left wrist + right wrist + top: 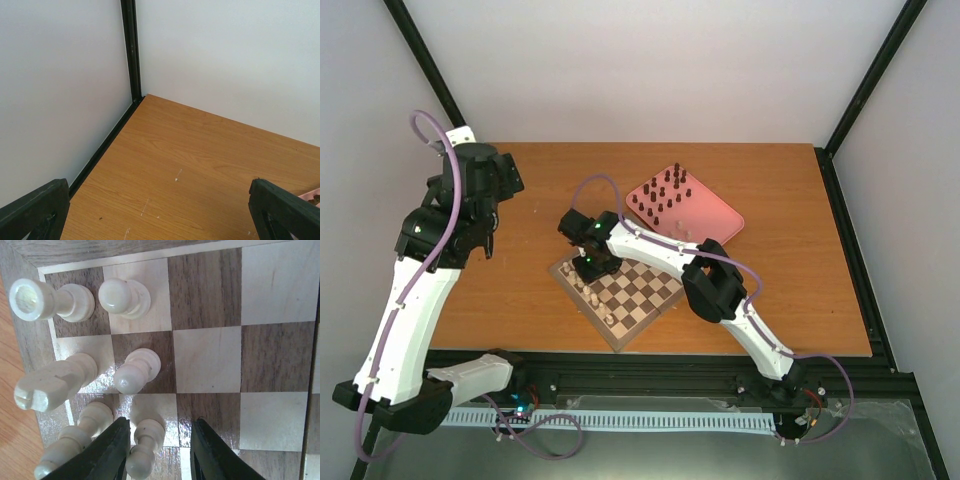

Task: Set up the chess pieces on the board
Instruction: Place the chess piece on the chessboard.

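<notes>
The board (642, 300) lies at the table's middle, turned at an angle, with a few cream pieces (592, 296) along its left side. Several dark pieces (660, 195) stand on a pink tray (718, 218) behind it. My right gripper (588, 268) is low over the board's left corner. In the right wrist view the gripper (160, 422) is open around an upright cream pawn (147, 437) standing on the board (210, 360), close to the left finger (107, 450). My left gripper (500, 178) is raised at the far left, open and empty (159, 200).
In the right wrist view a cream rook (30, 300), two pawns (135, 370), a knight (50, 385) and another piece (75, 435) crowd the left finger. White walls and black frame posts (131, 50) bound the table's far-left corner.
</notes>
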Tool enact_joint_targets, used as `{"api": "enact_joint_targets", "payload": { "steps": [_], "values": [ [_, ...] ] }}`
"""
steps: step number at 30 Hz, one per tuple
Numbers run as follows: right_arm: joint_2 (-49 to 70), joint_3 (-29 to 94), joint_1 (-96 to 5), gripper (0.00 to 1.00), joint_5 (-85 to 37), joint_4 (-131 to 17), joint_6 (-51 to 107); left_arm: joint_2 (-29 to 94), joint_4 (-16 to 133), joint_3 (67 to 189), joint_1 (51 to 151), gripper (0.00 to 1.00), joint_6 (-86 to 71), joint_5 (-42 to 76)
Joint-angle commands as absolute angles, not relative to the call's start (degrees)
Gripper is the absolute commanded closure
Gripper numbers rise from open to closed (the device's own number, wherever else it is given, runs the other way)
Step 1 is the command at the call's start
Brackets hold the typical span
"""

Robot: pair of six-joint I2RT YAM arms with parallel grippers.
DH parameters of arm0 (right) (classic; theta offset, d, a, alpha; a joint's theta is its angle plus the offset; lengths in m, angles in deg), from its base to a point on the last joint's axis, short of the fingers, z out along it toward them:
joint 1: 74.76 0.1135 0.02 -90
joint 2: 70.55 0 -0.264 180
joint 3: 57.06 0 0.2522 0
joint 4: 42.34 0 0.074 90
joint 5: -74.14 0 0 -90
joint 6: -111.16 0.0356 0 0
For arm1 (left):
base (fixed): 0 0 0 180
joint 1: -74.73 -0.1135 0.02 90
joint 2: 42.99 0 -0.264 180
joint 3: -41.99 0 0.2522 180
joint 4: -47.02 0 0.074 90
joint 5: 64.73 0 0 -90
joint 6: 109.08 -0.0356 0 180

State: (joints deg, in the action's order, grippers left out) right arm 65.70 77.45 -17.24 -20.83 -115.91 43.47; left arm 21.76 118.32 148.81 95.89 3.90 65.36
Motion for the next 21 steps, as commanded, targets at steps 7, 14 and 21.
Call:
{"api": "enact_joint_targets", "payload": {
  "steps": [7, 14, 21],
  "values": [
    [58.5, 79.3, -16.7, 0.59, -18.7, -117.0, 42.6, 20.8, 118.8, 148.8, 96.3, 0.0, 5.1, 65.5],
    [51.9, 77.1, -18.2, 0.56, -14.6, -118.6, 42.6, 20.7, 117.7, 148.0, 96.2, 0.0, 5.3, 64.7],
    [43.3, 66.4, -27.7, 0.56, -10.6, -117.3, 43.5, 21.6, 116.5, 148.2, 96.3, 0.0, 4.4, 63.8]
  ]
}}
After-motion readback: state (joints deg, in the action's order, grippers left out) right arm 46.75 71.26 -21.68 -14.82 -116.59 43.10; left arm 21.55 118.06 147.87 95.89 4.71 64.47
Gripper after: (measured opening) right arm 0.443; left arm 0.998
